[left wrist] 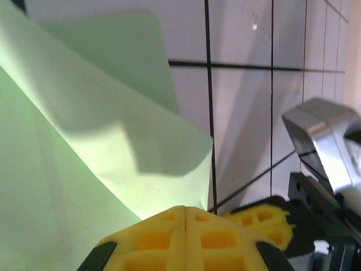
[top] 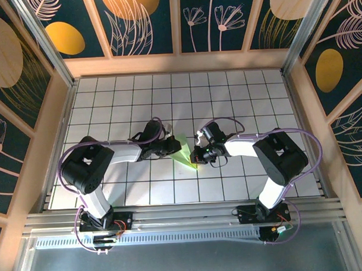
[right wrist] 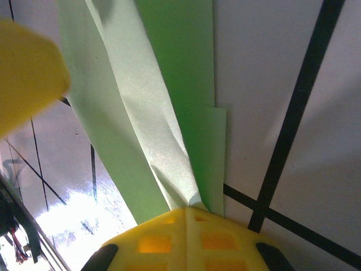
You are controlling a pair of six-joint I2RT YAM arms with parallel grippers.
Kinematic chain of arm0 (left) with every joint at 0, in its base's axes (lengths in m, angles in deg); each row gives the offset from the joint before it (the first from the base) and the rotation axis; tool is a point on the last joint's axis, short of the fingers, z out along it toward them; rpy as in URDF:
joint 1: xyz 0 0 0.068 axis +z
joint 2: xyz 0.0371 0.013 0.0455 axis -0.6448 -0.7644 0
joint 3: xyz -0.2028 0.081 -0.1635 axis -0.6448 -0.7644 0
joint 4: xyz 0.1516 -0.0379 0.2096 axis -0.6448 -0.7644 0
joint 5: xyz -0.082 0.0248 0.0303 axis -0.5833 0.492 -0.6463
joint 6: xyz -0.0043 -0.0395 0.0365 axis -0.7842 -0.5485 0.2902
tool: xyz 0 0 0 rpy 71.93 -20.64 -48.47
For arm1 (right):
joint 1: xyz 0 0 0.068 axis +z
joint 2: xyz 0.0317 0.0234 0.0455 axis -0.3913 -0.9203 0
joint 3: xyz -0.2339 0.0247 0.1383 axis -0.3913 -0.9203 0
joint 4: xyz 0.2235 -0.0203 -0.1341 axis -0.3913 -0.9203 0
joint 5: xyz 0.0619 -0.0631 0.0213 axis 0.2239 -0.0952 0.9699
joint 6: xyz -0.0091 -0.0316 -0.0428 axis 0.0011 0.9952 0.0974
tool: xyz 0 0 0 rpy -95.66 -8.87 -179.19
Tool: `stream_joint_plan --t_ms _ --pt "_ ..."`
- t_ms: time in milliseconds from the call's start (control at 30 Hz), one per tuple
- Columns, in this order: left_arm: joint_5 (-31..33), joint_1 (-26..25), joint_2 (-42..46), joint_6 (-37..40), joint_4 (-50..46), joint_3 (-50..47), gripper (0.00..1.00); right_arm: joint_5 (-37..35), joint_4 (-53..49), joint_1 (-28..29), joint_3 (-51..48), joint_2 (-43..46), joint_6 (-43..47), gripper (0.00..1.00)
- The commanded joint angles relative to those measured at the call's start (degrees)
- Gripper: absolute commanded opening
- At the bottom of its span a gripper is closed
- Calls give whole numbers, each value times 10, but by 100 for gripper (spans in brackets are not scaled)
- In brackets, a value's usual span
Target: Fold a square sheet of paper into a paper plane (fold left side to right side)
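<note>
Mid-fold: my left gripper (left wrist: pixel 185 212) and right gripper (right wrist: pixel 189 212), both clamped tight on the creased green paper (top: pixel 184 152) mid-table between them, must next press the flap flat.

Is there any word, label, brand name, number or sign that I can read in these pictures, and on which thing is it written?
None can be read.
The green paper is blank on every side shown.
The yellow gripper fingers show a moulded grid and no letters.
The tiled table has plain black grid lines.
The wall panels carry drawn flowers and circles, no writing.
</note>
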Motion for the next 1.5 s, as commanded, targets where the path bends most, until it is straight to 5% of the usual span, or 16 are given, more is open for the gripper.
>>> stream_joint_plan --t_ms 0,900,1467 --pt "-41 -14 -6 -22 52 -10 2 -103 -75 4 -16 -42 -7 0" --pt "54 -13 -93 -19 -10 32 0 -120 -119 14 -5 -63 6 0" --pt "70 75 -107 48 -42 61 0 -119 -139 19 -4 -75 14 0"
